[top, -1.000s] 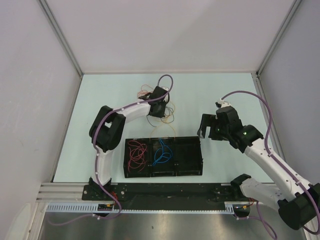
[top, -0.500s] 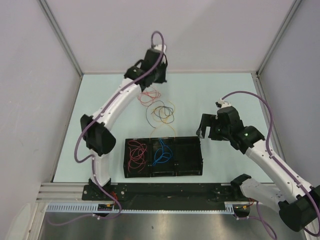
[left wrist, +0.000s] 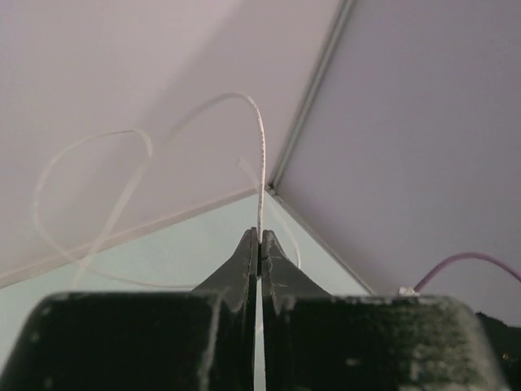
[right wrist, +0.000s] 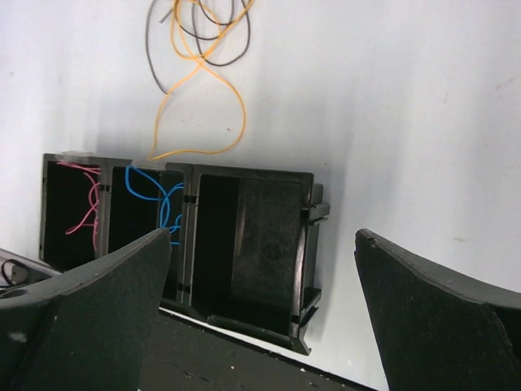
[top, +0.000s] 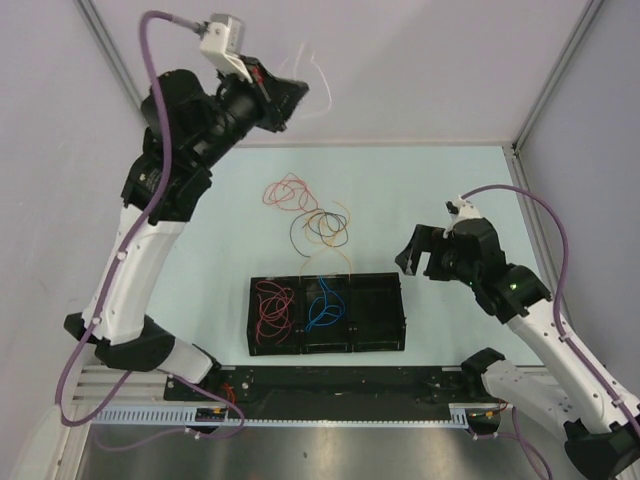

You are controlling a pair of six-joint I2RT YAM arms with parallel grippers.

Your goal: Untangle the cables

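**Left gripper** (left wrist: 259, 241): jaws are shut tight, pinching a pale cable (left wrist: 260, 155) at the very tips. The strand rises straight out of the tips, arches over, and curls into loose loops off to the gripper's left. From above, this gripper (top: 298, 93) sits high against the back wall, with the pale cable (top: 320, 72) hanging in the air off its tips.

Below it, lying on the table (top: 200, 250):
- A red-orange loop (top: 285, 192).
- Nearer the arm bases, a knot of brown, yellow and blue strands (top: 322, 228).

The loop and the knot are close together. I cannot tell whether they cross.

**Right gripper** (top: 424, 258): fingers (right wrist: 98, 301) are spread wide with nothing between them, and it hovers above the table.
- A black tray (top: 325, 350) lies just to its left. In the wrist view the tray's right compartment shows between the fingers.
- Further left, the middle compartment holds a blue cable (top: 323, 305) and the left one a red cable (top: 270, 305).
- Beyond the tray, an orange cable (right wrist: 242, 114) runs from the knot to the tray's far rim.
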